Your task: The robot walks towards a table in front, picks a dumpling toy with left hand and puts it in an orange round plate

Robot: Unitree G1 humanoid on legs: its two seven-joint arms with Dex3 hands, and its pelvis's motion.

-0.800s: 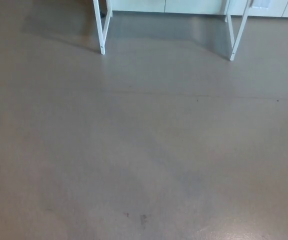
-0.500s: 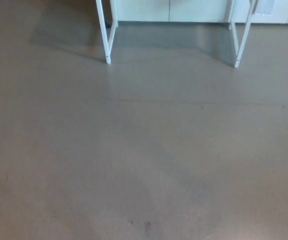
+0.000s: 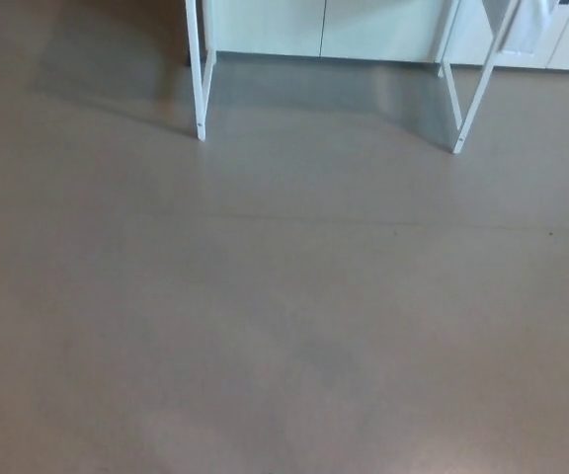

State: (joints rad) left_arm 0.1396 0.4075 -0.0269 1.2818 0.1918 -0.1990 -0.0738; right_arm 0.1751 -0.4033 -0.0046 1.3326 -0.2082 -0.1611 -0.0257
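The head view shows mostly grey-brown floor [image 3: 284, 326]. Two white table legs stand at the top of the frame: the left leg [image 3: 199, 79] and the right leg [image 3: 467, 94], each a pair of thin bars meeting at a foot on the floor. Behind them runs a pale cabinet front [image 3: 324, 25], with a darker shadow [image 3: 304, 89] on the floor between the legs. The tabletop lies above the frame edge, so the dumpling and plate are out of sight. Neither hand appears, so finger state cannot be told.
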